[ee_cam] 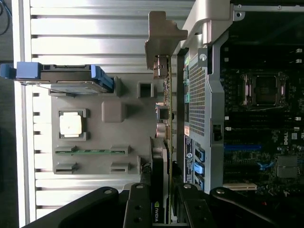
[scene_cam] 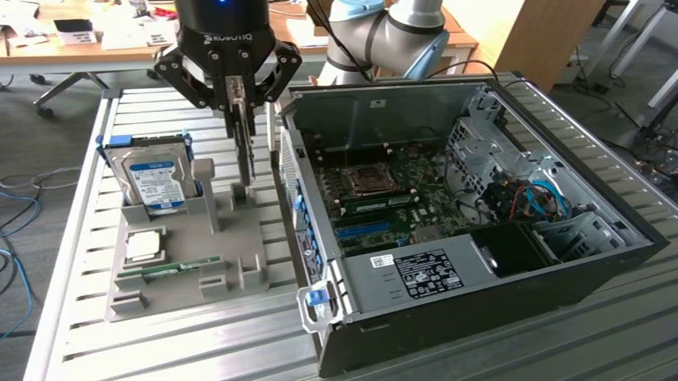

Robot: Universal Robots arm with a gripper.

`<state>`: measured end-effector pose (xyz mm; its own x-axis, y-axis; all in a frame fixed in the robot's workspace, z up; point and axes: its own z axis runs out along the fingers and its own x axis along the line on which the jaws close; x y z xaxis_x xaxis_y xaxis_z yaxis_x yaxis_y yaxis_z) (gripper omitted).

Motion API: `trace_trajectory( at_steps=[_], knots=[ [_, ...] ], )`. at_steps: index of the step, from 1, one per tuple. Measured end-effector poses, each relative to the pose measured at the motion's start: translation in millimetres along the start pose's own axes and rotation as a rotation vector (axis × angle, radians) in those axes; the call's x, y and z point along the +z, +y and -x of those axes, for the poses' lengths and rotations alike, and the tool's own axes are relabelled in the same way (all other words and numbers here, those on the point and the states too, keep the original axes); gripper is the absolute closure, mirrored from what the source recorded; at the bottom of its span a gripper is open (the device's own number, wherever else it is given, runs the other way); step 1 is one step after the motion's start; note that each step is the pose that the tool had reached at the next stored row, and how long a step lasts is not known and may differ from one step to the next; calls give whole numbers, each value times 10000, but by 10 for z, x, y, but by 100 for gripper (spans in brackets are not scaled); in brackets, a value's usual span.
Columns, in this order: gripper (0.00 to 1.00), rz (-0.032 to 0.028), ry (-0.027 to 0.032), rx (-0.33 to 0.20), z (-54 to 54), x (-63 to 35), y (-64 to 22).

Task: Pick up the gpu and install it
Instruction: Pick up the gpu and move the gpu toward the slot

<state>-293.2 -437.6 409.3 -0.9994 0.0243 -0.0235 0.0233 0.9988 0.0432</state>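
One robot arm stands at the far side of the table, and its gripper is pinching the gpu from both sides. The black fingers press on the flat faces of the card, with the card in the middle. The gpu stands on its thin edge, held by its top, and hangs straight down. Its low end is right at a small gray holder on the tray. I cannot tell if it touches the holder or is just above it. In the wrist view the silver bracket shows at one end of the card, and the card runs just beside the outside wall of the computer case. The case lies open on the exterior view's right, with its green board showing inside. The gpu is not in the case. It is over the tray's right edge, between the tray's other parts and the case. Three more things sit on the tray to the exterior view's left of the card. A hard drive with a blue label stands at the far end. A square silver chip lies flat nearer, and a thin green RAM stick lies nearest.
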Motion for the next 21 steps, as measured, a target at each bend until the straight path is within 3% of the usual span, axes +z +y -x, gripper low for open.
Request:
trace_trajectory(
  at_steps=[21],
  knots=[
    [73, 0, 0, 1, 172, 4, 5]
  ],
)
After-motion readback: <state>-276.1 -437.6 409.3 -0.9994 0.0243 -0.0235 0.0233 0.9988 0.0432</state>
